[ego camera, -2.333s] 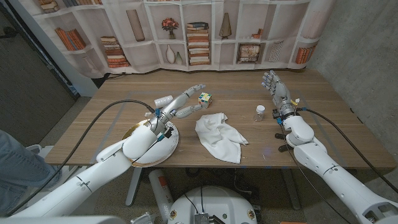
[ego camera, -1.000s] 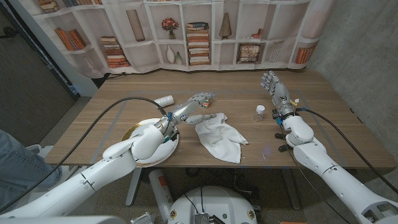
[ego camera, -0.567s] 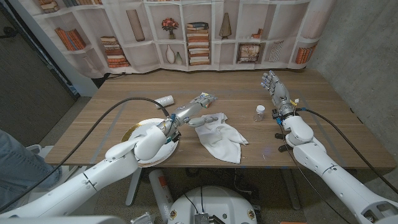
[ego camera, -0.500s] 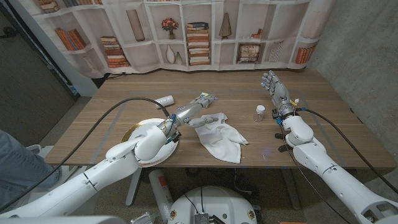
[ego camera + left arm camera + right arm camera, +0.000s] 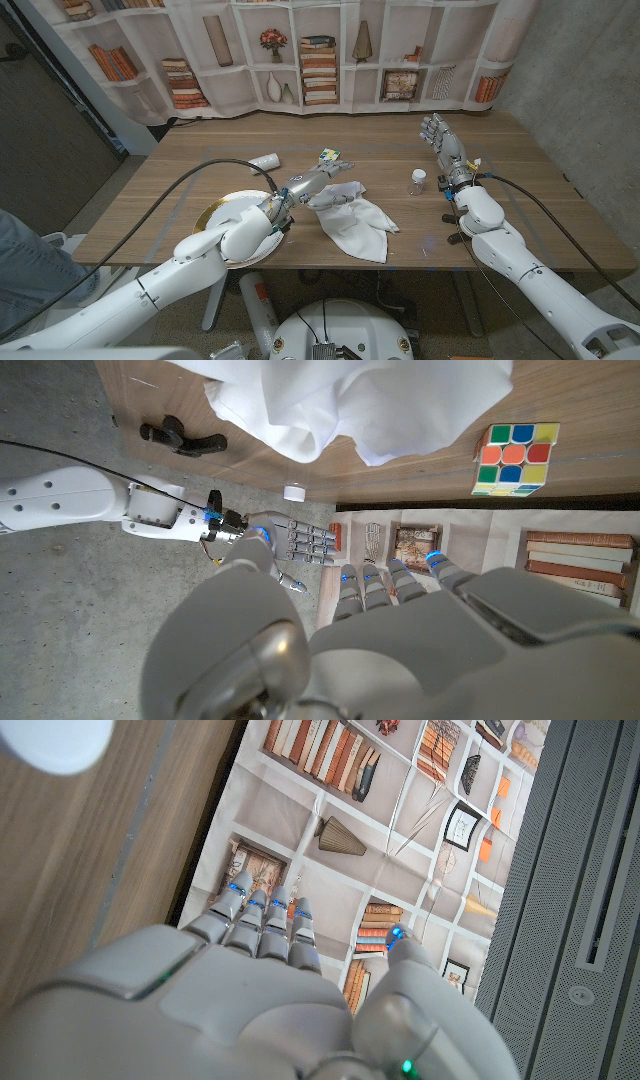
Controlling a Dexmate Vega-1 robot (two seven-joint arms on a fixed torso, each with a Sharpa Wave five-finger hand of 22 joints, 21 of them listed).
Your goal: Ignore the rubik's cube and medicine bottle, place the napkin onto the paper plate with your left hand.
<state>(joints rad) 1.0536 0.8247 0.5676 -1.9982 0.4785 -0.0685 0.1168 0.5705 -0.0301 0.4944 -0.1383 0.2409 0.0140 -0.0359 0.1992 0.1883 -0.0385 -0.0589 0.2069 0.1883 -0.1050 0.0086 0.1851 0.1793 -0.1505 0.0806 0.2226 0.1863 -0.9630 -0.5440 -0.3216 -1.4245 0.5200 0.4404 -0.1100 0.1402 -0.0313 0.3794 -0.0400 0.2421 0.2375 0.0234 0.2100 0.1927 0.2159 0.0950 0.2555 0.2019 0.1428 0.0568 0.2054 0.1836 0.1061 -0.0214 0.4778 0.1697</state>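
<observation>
A crumpled white napkin (image 5: 355, 215) lies on the wooden table, right of the paper plate (image 5: 222, 210). My left forearm crosses the plate and covers much of it. My left hand (image 5: 313, 181) reaches to the napkin's upper left edge with its fingers stretched out and nothing held. In the left wrist view the left hand (image 5: 400, 630) points its fingers toward the curtain. The rubik's cube (image 5: 330, 156) sits just beyond the fingertips. The small medicine bottle (image 5: 418, 181) stands near my right hand (image 5: 440, 135), which is upright and open.
A white bottle (image 5: 265, 160) lies on its side behind the plate. A bookshelf-printed curtain (image 5: 320, 50) hangs past the table's far edge. In the left wrist view the cube (image 5: 513, 458) and my right hand (image 5: 290, 545) show beyond the napkin.
My left hand has moved from above the plate rightward to the napkin's edge and dropped lower, uncovering the cube. The napkin's near corner looks slightly bunched. The right arm has not moved.
</observation>
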